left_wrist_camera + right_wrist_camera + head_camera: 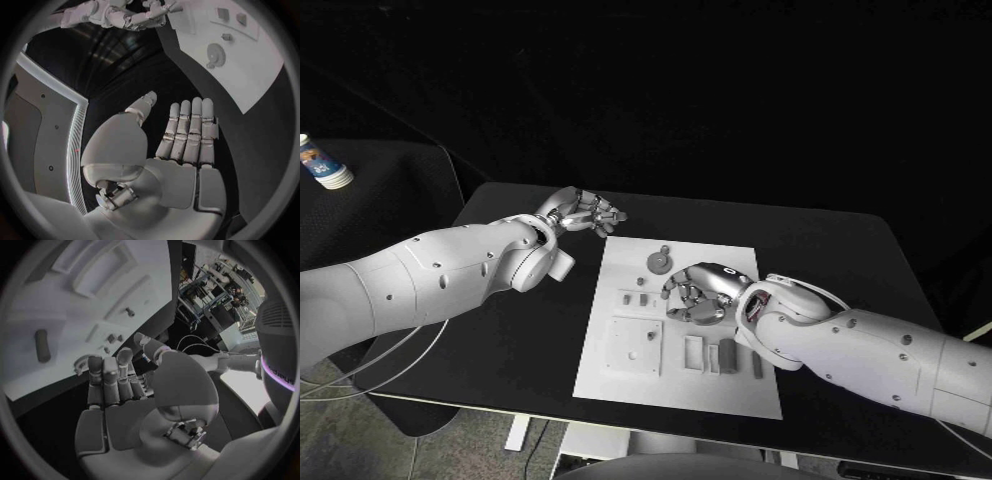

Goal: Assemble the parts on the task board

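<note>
The white task board (625,385) lies in the middle of the black table. On it are grey parts: a round disc with a stem (656,262), small pieces (633,297), a square plate (632,346) and upright bars (726,355). My right hand (701,292) hovers over the board's middle, fingers curled and holding nothing (112,385). My left hand (583,212) is off the board's far left corner, above the table, fingers straight and apart from the thumb, empty (187,135). The left wrist view has the board (250,75) and the disc (215,52) beyond the fingertips.
A cup with a blue label (320,165) stands on a dark side surface at the far left. Cables (387,355) hang by the table's left edge. Black table (516,330) surrounds the board on every side.
</note>
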Motion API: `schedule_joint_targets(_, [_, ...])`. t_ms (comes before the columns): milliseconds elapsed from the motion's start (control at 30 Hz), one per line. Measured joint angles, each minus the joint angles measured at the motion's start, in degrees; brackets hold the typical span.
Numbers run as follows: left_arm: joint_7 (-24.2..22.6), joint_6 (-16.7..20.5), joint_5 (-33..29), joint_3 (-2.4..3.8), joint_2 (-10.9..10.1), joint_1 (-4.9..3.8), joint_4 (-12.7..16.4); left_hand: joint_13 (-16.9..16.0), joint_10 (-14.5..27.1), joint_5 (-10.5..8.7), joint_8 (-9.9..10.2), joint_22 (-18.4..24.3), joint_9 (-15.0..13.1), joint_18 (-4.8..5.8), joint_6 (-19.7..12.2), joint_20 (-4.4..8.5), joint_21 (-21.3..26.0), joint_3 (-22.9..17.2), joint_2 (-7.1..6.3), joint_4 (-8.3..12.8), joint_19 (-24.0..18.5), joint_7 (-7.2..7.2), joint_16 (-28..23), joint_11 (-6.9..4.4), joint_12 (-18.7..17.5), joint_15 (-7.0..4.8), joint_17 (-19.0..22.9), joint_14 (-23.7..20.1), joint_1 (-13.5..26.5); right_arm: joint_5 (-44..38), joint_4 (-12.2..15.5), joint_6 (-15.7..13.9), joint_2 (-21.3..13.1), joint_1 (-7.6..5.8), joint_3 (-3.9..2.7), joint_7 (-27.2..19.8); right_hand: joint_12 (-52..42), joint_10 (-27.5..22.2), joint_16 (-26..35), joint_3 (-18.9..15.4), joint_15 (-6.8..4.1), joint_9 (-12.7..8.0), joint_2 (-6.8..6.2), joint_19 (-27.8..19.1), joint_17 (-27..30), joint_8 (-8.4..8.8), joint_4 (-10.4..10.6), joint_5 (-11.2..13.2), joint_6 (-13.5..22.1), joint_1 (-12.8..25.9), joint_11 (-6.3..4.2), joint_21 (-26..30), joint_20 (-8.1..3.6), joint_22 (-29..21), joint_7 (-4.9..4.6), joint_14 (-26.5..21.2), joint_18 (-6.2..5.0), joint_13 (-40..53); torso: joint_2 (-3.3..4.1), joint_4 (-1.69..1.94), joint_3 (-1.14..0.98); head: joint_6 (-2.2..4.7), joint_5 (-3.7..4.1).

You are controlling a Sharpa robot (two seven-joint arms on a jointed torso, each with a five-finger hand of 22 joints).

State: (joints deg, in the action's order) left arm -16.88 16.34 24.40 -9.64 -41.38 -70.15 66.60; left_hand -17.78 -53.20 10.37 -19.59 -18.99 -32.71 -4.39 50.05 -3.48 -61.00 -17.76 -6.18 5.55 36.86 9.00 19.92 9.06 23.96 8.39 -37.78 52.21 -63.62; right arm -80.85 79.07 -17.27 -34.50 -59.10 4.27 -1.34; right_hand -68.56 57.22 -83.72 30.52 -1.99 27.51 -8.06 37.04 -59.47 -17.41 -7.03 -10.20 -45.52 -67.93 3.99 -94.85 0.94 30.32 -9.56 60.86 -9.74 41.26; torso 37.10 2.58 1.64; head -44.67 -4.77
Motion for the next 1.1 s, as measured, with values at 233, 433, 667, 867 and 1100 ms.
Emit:
schedule_joint_targets(233, [-0.2, 0.0, 0.0, 0.0, -0.3, 0.0, -0.3, 0.0, 0.0, 0.0, 0.0, 0.0, 0.0, 0.0, 0.0, 0.0, 0.0, 0.0, 0.0, 0.0, 0.0, 0.0, 0.0, 0.0, -0.2, 0.0, 0.0, 0.0, 0.0, 1.9, -1.1, -1.0, -4.6, -1.37, -1.69, 0.4, 0.0, 0.0, 0.0, -0.3, 0.06, 0.0, 0.01, 0.0, 0.0, 0.0, 0.0, 0.0, 0.0, 0.0, 0.0, 0.0, 0.0, 0.0, 0.0, -0.1, 0.0, 0.0, 0.0, -0.01, -0.03, 0.87, 0.77])
schedule_joint_targets(433, [-0.3, 0.0, 0.0, -0.01, -0.5, 0.0, -0.4, 0.0, 0.0, 0.0, 0.0, 0.0, 0.0, 0.0, 0.0, 0.0, 0.0, 0.0, 0.0, 0.0, 0.0, 0.0, 0.0, 0.0, -0.2, 0.0, 0.0, 0.0, 0.0, 3.0, -3.8, -1.6, -6.5, -1.39, -2.01, 0.8, 0.0, 0.0, 0.0, -0.6, 0.09, 0.0, -0.3, 0.0, 0.0, 0.0, 0.2, 0.0, 0.0, 0.3, 0.0, 0.0, 0.0, 0.0, 0.01, -0.1, 0.0, 0.0, 0.05, -0.01, -0.11, 1.39, 1.33])
schedule_joint_targets(667, [-0.4, -0.1, 0.0, -0.01, -0.2, 0.0, -0.7, 0.0, 0.0, 0.0, 0.0, 0.0, 0.0, 0.01, 0.0, 0.0, 0.0, 0.0, 0.0, 0.0, 0.0, 0.0, 0.0, 0.0, -0.2, 0.0, 0.0, 0.0, 0.0, 3.8, -6.9, -1.6, -6.4, -1.27, -2.01, 0.9, 0.0, 0.0, 0.0, -1.1, 0.1, 0.0, -0.6, 0.0, 0.0, 0.0, 0.3, 0.0, 0.0, 1.0, 0.0, 0.0, 0.0, 0.0, 0.03, -0.1, 0.0, 0.0, 0.12, 0.03, -0.18, 1.76, 1.93])
schedule_joint_targets(867, [-0.5, -0.1, 0.0, -0.01, 0.0, 0.0, -0.8, 0.0, 0.0, 0.0, 0.0, 0.0, 0.0, 0.0, 0.0, 0.0, 0.0, 0.0, 0.0, 0.0, 0.0, 0.0, 0.0, 0.0, -0.2, 0.0, 0.0, 0.0, 0.0, 4.3, -7.2, -1.5, -6.5, -0.56, -2.03, 0.9, 0.0, 0.0, 0.0, -1.7, 0.19, -0.1, -0.82, 0.0, 0.0, 0.0, 0.6, 0.0, 0.3, 1.9, 0.0, 0.0, 0.0, 0.0, -0.06, -0.2, 0.0, 0.0, 0.13, 0.1, -0.16, 1.8, 2.53])
schedule_joint_targets(1100, [-0.5, -0.2, 0.0, -0.01, -0.1, 0.01, -1.2, 0.0, 0.0, 0.0, 0.0, 0.0, 0.0, 0.0, 0.0, 0.0, 0.0, 0.0, 0.0, 0.0, 0.0, 0.0, 0.0, 0.0, -0.2, 0.0, 0.0, 0.0, 0.0, 5.1, -5.5, -1.1, -7.1, 0.92, -1.98, 0.7, 0.0, -0.2, 0.0, -3.4, 0.2, -0.1, -1.62, -0.1, 0.0, 0.0, 1.2, 0.0, 0.8, 4.3, -0.2, 0.0, 0.11, -0.1, 0.03, -0.2, 0.0, 0.0, 0.11, 0.13, -0.04, 1.6, 2.74])
